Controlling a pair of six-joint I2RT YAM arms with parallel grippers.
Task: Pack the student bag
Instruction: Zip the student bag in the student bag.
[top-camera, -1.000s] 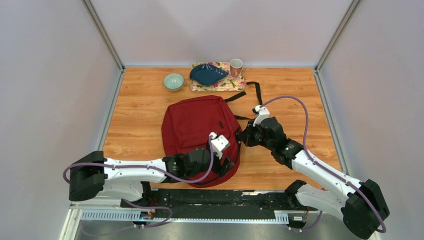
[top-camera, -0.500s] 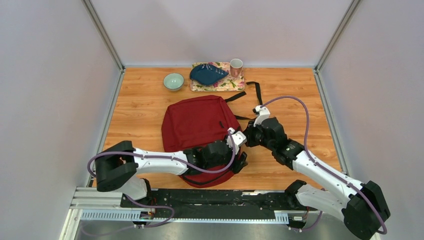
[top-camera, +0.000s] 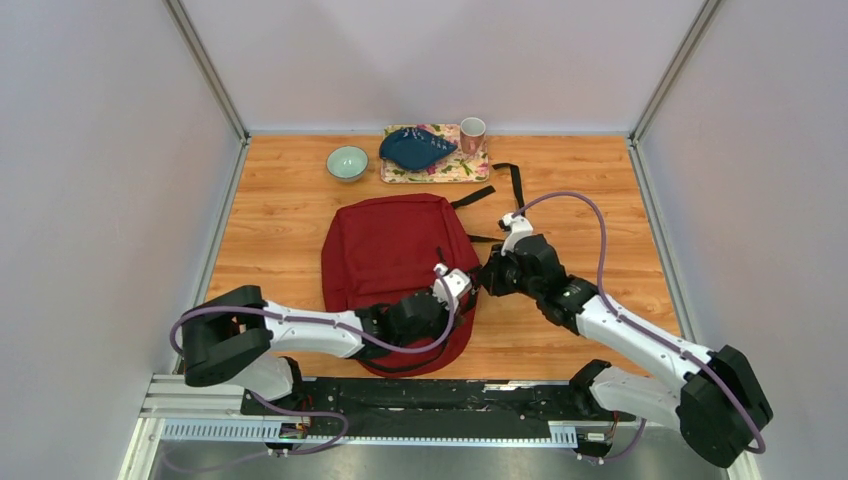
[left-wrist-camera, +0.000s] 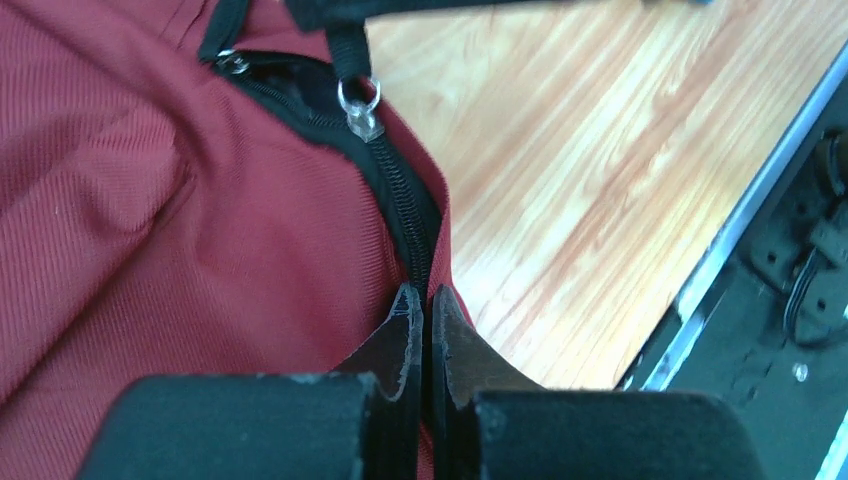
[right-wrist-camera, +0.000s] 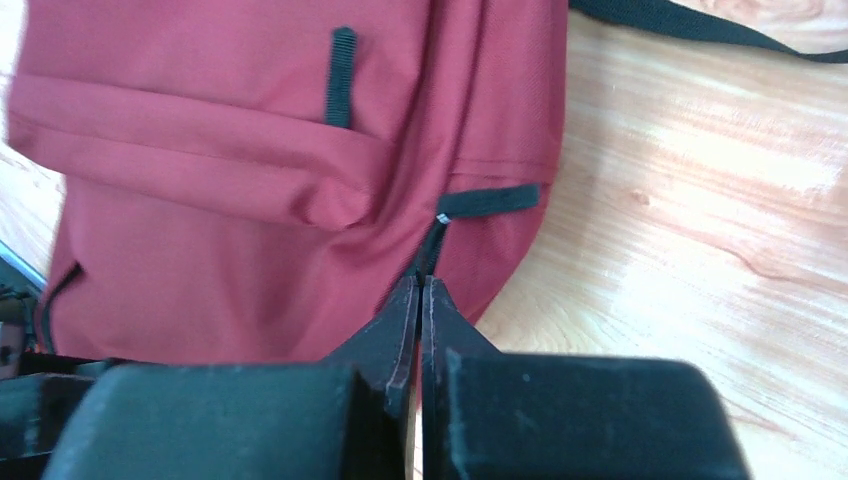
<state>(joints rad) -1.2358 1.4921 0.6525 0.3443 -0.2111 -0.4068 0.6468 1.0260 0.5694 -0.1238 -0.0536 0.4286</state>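
No writing, label, brand mark, number or sign could be read on the student bag (top-camera: 390, 250) or elsewhere.

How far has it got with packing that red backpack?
Done: nothing visibly packed; blue pouch, cup and bowl sit beyond the student bag. In hand: left gripper pinches its zipper edge, right gripper its zipper's pull tab. Left: opening it, loading, closing.

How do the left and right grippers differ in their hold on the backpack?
The left gripper has its jaws shut on the backpack's zipper seam, short of the metal pull. The right gripper has its jaws shut on the zipper's black pull tab at the bag's side. The left gripper reaches over the bag's near end, the right gripper over the table beside it. Both are shut, close together at one edge.
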